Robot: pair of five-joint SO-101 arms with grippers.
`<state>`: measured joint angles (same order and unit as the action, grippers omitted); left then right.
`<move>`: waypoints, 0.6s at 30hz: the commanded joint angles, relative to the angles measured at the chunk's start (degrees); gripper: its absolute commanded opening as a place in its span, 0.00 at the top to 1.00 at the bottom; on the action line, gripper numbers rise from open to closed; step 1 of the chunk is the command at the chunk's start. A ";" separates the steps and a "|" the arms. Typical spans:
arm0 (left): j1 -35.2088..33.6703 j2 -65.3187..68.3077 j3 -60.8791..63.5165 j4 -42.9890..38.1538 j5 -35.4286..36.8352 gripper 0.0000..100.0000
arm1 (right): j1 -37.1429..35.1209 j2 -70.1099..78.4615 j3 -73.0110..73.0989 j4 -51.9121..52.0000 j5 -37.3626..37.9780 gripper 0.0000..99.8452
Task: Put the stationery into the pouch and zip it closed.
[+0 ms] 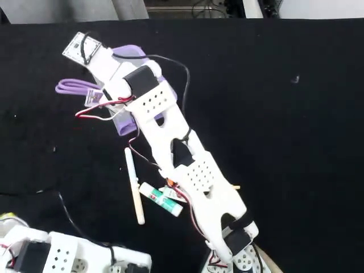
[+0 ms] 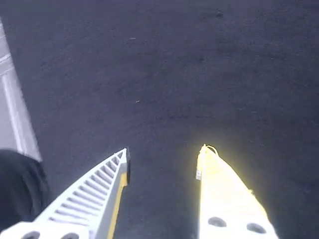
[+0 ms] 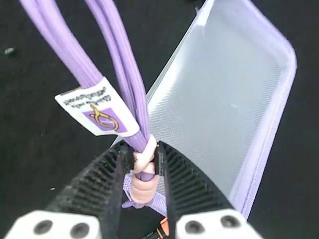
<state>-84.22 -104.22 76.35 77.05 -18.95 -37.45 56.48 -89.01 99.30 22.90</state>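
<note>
The right gripper [image 3: 144, 152] is pressed onto the purple cord loop [image 3: 112, 69], pinching it at its pale pink binding, just beside a corner of the translucent mesh pouch with lilac edging [image 3: 224, 109]. A white paper tag [image 3: 97, 112] is wrapped around the cord. The pouch lies flat on the black table cover [image 1: 284, 142], partly under the right arm. A slender white pen [image 1: 135, 185] and a white-and-green tube [image 1: 162, 199] lie just beside each other on the cover, near the pouch and outside it. The left gripper [image 2: 163, 154] is spread above the cover.

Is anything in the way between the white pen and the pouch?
Yes, the right arm stretches over the pouch, covering much of it, its fingers shut on the purple cord. The white pen lies just beside that arm.
</note>
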 commanded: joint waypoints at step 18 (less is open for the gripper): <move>53.32 -0.35 -4.09 -0.09 11.34 0.77 | 3.52 -16.13 -6.64 1.58 -4.13 0.99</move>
<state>-40.44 -104.22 76.26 77.41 -11.47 -35.16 47.08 -92.97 99.38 19.21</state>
